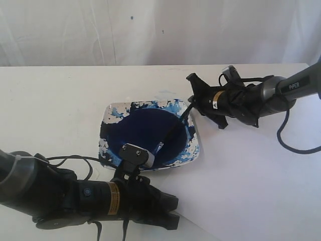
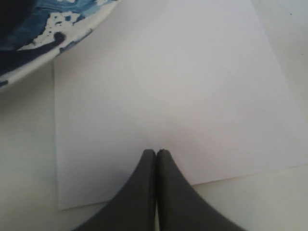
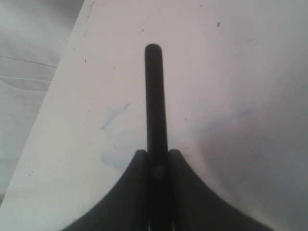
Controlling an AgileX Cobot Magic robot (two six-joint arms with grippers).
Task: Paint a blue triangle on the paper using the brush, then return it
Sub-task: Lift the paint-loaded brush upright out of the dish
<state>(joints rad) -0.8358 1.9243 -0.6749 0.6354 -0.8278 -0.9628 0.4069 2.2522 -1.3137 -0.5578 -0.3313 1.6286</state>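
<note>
My right gripper (image 1: 193, 103) is shut on the black handle of the brush (image 1: 175, 128) just beyond the dish's far right corner. The brush slants down into the square dish (image 1: 193, 158), and its tip rests in the dark navy paint pool (image 1: 145, 130). In the right wrist view the handle's end (image 3: 154, 96) sticks out past the shut gripper (image 3: 156, 154). The white paper (image 1: 251, 191) lies right of the dish. My left gripper (image 1: 174, 207) is shut and empty over the paper's near corner (image 2: 168, 86). No blue triangle shows on the paper.
The paint-splashed dish rim (image 2: 29, 48) lies close beside the paper's corner in the left wrist view. Faint blue smears (image 3: 113, 115) mark the white surface under my right gripper. A white curtain hangs behind the table. A black cable (image 1: 288, 140) loops beside the right arm.
</note>
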